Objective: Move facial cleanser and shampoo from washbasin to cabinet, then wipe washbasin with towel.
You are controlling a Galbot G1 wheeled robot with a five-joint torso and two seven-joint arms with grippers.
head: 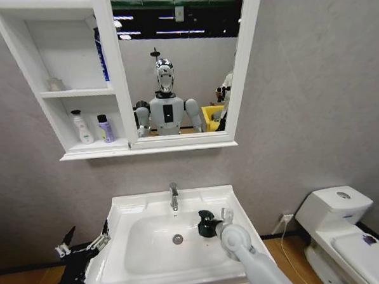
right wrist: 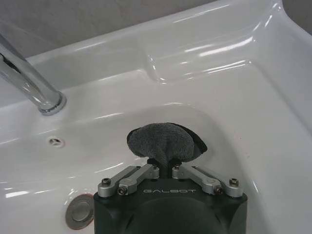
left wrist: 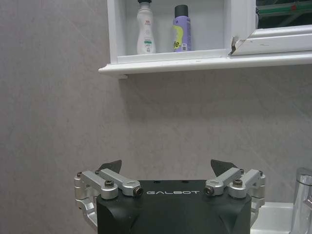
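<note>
The white washbasin (head: 126, 212) fills the lower middle of the head view, with its chrome tap (head: 174, 195) and drain (head: 177, 239). My right gripper (head: 204, 222) is down in the bowl, shut on the dark grey towel (right wrist: 165, 141). A white facial cleanser bottle (head: 82, 127) and a purple shampoo bottle (head: 105, 128) stand side by side on the lowest shelf of the cabinet (head: 79, 92). My left gripper (head: 83, 240) hangs open beside the basin's left edge, holding nothing.
A white toilet (head: 337, 226) stands at the lower right. The mirror (head: 179, 60) joins the cabinet on its right. A blue bottle (head: 100, 54) stands on the middle shelf, and a small clear object (head: 55, 84) lies there too. Grey wall surrounds everything.
</note>
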